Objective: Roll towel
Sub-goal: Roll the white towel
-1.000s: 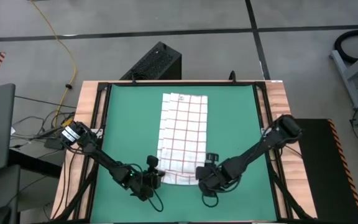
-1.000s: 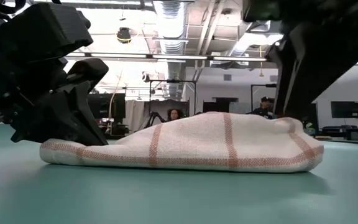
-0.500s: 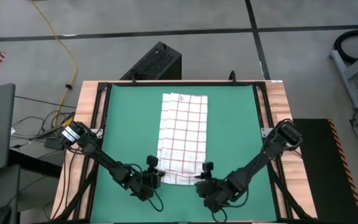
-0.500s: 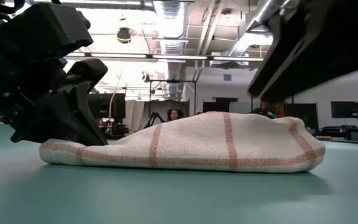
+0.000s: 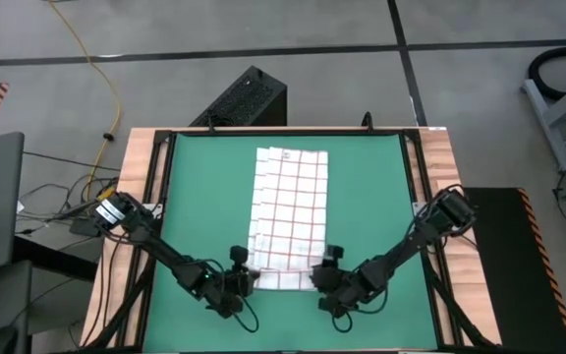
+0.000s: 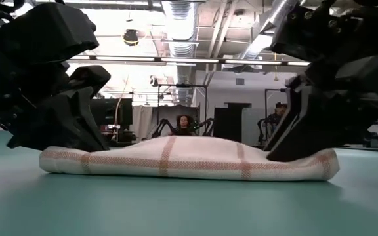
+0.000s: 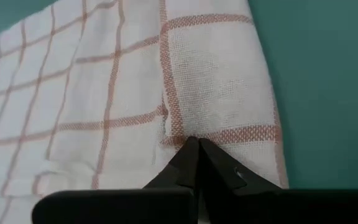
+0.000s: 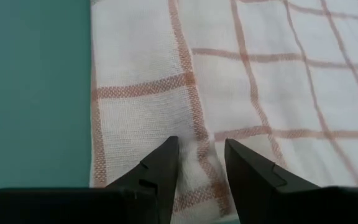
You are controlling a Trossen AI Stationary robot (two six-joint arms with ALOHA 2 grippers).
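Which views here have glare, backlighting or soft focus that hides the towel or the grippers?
Low view: bright ceiling lights behind leave both grippers as dark silhouettes, left gripper and right gripper, while the towel stays readable. Left wrist view: even light, weave sharp, fingers dark and shut. Right wrist view: even light, fingers apart. High view: flat light, no glare on the green mat.

A thin white towel (image 5: 289, 214) with a grid of fine red-brown lines lies lengthwise on the green mat (image 5: 371, 197), its near end folded over into a low, soft roll (image 6: 189, 159) flat on the surface.
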